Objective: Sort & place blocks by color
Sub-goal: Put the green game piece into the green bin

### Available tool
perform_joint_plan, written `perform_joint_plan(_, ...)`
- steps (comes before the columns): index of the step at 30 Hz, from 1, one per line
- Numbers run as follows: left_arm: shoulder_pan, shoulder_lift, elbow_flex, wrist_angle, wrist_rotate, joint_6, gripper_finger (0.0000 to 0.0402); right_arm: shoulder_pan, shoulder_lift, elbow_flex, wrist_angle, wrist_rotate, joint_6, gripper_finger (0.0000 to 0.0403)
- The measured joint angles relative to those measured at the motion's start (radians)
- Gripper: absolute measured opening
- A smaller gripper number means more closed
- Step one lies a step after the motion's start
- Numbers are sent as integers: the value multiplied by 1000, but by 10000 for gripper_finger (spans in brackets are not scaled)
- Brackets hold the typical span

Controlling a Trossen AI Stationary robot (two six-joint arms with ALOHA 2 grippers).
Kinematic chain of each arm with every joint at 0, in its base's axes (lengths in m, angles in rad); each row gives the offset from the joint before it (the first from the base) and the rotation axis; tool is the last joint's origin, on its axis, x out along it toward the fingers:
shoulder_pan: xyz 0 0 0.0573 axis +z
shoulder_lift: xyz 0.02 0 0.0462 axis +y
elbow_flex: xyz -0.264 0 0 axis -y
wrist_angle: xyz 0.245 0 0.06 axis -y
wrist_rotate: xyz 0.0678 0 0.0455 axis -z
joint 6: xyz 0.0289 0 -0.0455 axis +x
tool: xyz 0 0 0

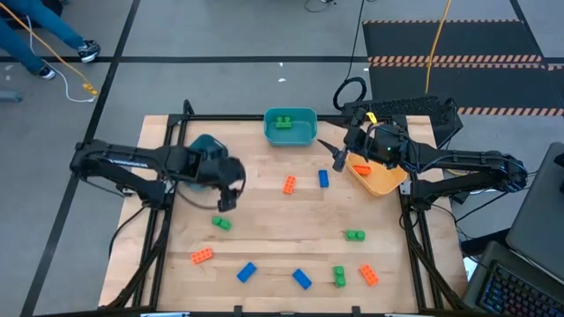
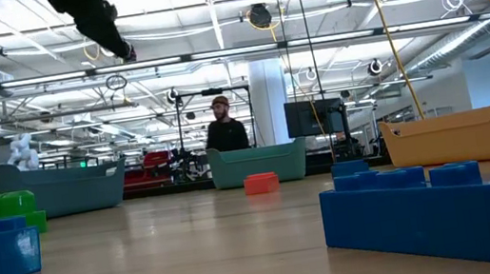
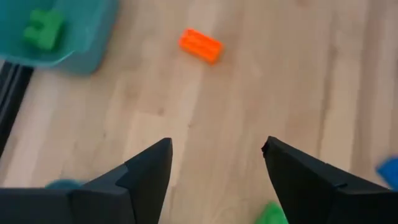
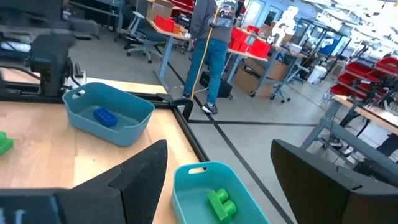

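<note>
High view has the left gripper [image 1: 226, 202] open over a green block [image 1: 220, 224]. Right gripper [image 1: 339, 158], open, empty; only its wrist view reveals a blue block [image 4: 104, 116] binned.

Right gripper [image 4: 217, 171] fingers spread apart near a teal bin [image 4: 211, 193] containing a green block [image 4: 221, 203]. A second bin [image 4: 111, 114] holds a blue block [image 4: 104, 116]. A person [image 4: 208, 43] stands beyond the table.

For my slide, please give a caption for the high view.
Both tools open: left tool above a green block, right tool beside the orange bin; blocks scattered.
</note>
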Motion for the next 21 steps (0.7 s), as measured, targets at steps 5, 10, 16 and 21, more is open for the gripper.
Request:
perform_joint_plan(5, -112, 34, -11, -12, 45, 91, 261, 0, 0, 0, -13, -1, 34, 279)
perform_joint_plan(10, -211, 84, -30, -48, 62, 92, 258, 11, 0, 0, -17, -1, 78, 279)
perform_joint_plan(16, -241, 143, -104, -86, 137, 71, 251, 42, 0, 0, -24, -1, 90, 279)
perform_joint_plan(21, -240, 155, -185, -89, 143, 70, 251, 63, 0, 0, -24, -1, 90, 279)
